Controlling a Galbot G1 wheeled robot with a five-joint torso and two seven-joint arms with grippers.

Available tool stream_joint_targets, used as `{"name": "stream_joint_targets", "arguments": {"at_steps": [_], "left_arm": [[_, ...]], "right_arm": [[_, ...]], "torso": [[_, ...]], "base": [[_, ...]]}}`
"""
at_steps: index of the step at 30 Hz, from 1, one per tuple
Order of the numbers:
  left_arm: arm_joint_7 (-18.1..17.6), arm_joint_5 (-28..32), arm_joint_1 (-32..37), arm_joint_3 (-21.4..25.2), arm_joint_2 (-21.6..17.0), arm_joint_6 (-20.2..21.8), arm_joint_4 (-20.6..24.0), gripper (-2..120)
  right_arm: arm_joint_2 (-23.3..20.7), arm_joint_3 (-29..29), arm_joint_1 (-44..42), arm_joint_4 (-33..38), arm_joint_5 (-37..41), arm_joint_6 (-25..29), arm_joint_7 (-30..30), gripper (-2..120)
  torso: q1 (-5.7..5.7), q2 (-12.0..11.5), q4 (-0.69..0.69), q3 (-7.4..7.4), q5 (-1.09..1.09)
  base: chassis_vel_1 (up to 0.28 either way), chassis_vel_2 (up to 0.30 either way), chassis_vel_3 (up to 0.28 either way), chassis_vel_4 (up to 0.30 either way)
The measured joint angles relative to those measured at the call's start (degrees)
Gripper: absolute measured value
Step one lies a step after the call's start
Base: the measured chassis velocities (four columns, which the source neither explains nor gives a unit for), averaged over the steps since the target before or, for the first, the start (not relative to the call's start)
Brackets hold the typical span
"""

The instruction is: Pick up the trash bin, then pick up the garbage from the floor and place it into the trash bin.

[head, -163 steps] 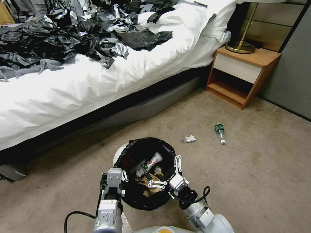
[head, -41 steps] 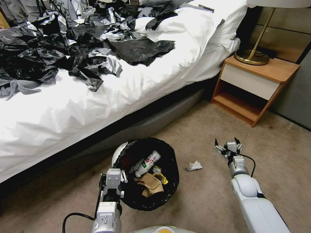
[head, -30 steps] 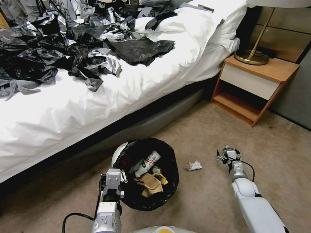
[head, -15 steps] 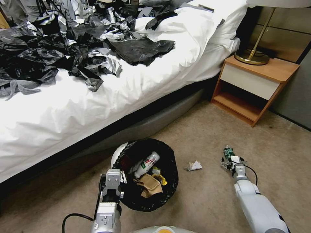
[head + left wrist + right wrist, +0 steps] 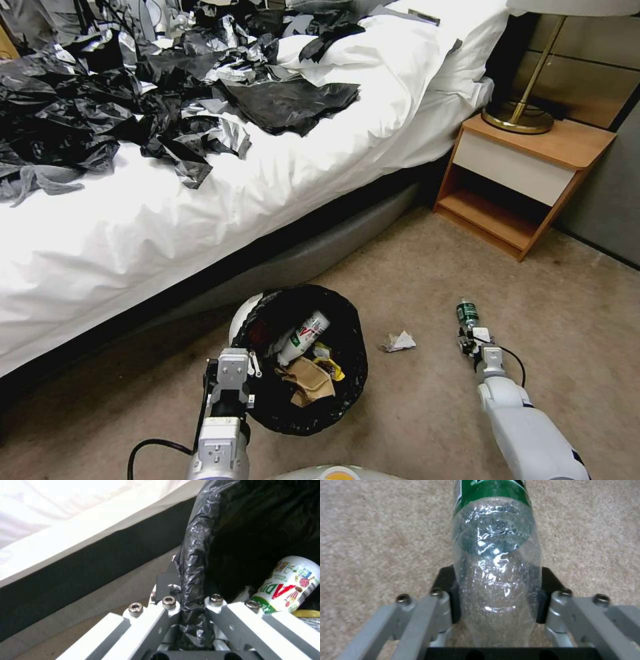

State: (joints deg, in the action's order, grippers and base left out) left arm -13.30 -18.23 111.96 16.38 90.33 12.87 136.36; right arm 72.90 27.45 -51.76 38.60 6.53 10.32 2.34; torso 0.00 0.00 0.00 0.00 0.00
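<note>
The trash bin [image 5: 347, 400], a white bucket lined with a black bag, stands on the carpet in front of me, and several pieces of garbage lie inside. My left gripper [image 5: 235, 373] is shut on its near-left rim; in the left wrist view the fingers [image 5: 166, 610] pinch the black liner [image 5: 193, 580]. A white bottle with a red and green label [image 5: 293, 585] lies in the bin. To the right, my right gripper [image 5: 475, 339] is closing on a clear plastic bottle with a green label [image 5: 467, 312], low over the carpet. The pads [image 5: 446, 597] press both its sides [image 5: 496, 562]. A crumpled white tissue [image 5: 399, 342] lies between bin and bottle.
A bed [image 5: 220, 200] with white sheets and a heap of black and silver plastic sheets [image 5: 133, 100] runs along the left and back. A wooden nightstand [image 5: 527, 180] with a brass lamp [image 5: 520, 117] stands at the back right. A dark wall [image 5: 613, 200] lies right of it.
The right arm left the bin and reached to the right. Its gripper came down open over the green-label bottle and is closing on it. The left gripper has kept hold of the bin rim.
</note>
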Motion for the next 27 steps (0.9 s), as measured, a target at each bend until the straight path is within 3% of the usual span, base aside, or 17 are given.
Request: {"name": "stream_joint_targets", "arguments": {"at_steps": [6, 12, 16, 18, 19, 21, 22, 24, 25, 27], "left_arm": [[-0.01, -0.59, 0.02, -0.5, 0.16, -0.14, -0.52, 0], [0.05, -0.66, 0.01, -0.49, 0.2, -0.14, -0.53, 0], [0.07, -0.65, -0.08, -0.63, 0.32, -0.15, -0.77, 0], [0.02, -0.57, -0.29, -1.3, 0.51, -0.15, -1.23, 0], [0.02, -0.57, -0.29, -1.3, 0.51, -0.15, -1.23, 0], [-0.03, -0.56, -0.35, -1.41, 0.55, -0.14, -1.4, 0], [-0.04, -0.56, -0.36, -1.4, 0.55, -0.11, -1.42, 0], [-0.04, -0.56, -0.36, -1.4, 0.55, -0.11, -1.42, 0], [-0.04, -0.56, -0.35, -1.39, 0.55, -0.1, -1.55, 0], [-0.04, -0.56, -0.34, -1.39, 0.54, -0.1, -1.67, 0]], "right_arm": [[0.55, 0.06, -1.37, 3.04, -0.39, 0.0, 0.39, 21], [0.62, 0.01, -3.41, 9.26, -0.35, 0.42, 1.61, 19], [0.86, 0.26, -6.37, 19.01, -0.54, 0.22, 3.56, 19], [1.66, 0.37, -10.81, 33.81, -1.12, -1.09, 5.51, 19], [1.66, 0.37, -10.81, 33.81, -1.12, -1.09, 5.51, 19], [2.16, -0.53, -15.06, 44.31, -1.95, -1.06, 6.09, 19], [2.34, -1.6, -17.64, 50.57, -2.73, 0.14, 6.02, 19], [2.37, -1.96, -18.3, 52.27, -3.11, 0.8, 5.88, 19], [2.6, -3.27, -21.0, 58.59, -5.7, 4.97, 3.8, 19], [2.71, -4.03, -22.53, 61.33, -7.87, 7.54, 2.13, 19]], "torso": [[0.0, 0.0, 0.0, 0.0, 0.0], [0.0, 0.0, -0.01, 0.0, 0.0], [0.0, 0.0, -0.01, 0.0, 0.0], [0.0, 0.0, 0.01, 0.0, -0.01], [0.0, 0.0, 0.01, 0.0, -0.01], [0.0, 0.0, 0.0, 0.0, -0.02], [0.0, 0.0, -0.01, 0.0, 0.02], [0.0, 0.0, -0.02, 0.0, 0.01], [-0.01, 0.0, 0.0, 0.0, -0.04], [0.0, 0.0, 0.0, 0.0, -0.01]], "base": [[0.0, 0.0, 0.0, 0.0], [0.0, 0.0, 0.0, 0.0], [0.0, 0.0, 0.0, 0.0], [0.0, 0.0, 0.0, 0.0], [0.0, 0.0, 0.0, 0.0], [0.0, 0.0, 0.0, 0.0], [0.0, 0.0, 0.0, 0.0], [0.0, 0.0, 0.0, 0.0], [0.0, 0.0, 0.0, 0.0], [0.0, 0.0, 0.0, 0.0]]}}
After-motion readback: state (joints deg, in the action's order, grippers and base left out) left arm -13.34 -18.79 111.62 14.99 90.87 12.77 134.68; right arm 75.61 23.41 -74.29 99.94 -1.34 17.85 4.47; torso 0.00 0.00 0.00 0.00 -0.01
